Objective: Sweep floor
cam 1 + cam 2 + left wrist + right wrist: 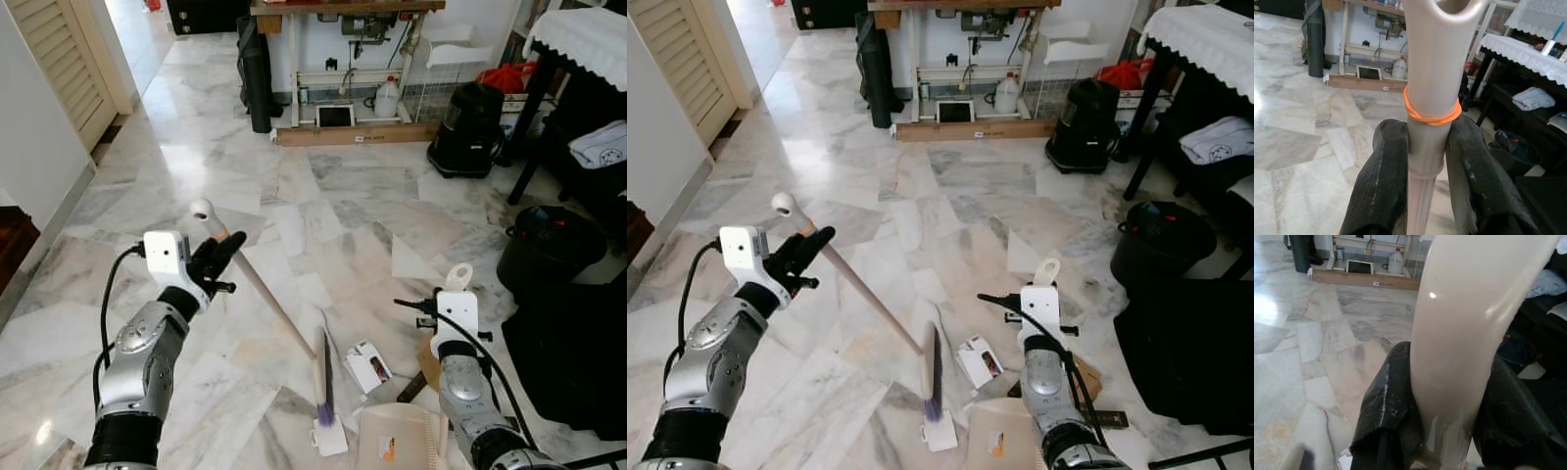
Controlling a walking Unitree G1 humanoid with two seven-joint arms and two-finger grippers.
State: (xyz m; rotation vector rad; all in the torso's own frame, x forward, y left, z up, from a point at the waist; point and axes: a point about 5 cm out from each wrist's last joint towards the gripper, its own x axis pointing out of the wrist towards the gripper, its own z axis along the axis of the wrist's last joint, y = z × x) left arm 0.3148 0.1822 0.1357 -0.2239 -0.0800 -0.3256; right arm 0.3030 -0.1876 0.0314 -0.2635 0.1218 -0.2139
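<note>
My left gripper (1425,161) has its fingers (1382,176) squeezed tight on the broom (263,291) handle, just under the orange band (1431,115). My right gripper (1449,406) has its fingers (1388,401) pressed on the dustpan (397,441) handle. The broom leans down to the floor (196,166), its bristles right beside the dustpan. Paper scraps (366,366) lie near the dustpan too.

The floor (323,196) is glossy grey-and-cream marble tile, with a bright glare patch at far left. A cream louvred door (69,59) stands at far left; a wooden workbench (343,8) on a white frame lines the far wall. At right stands a dark table under a white lace cloth (580,34), a black vacuum cleaner (468,129) beside it.
</note>
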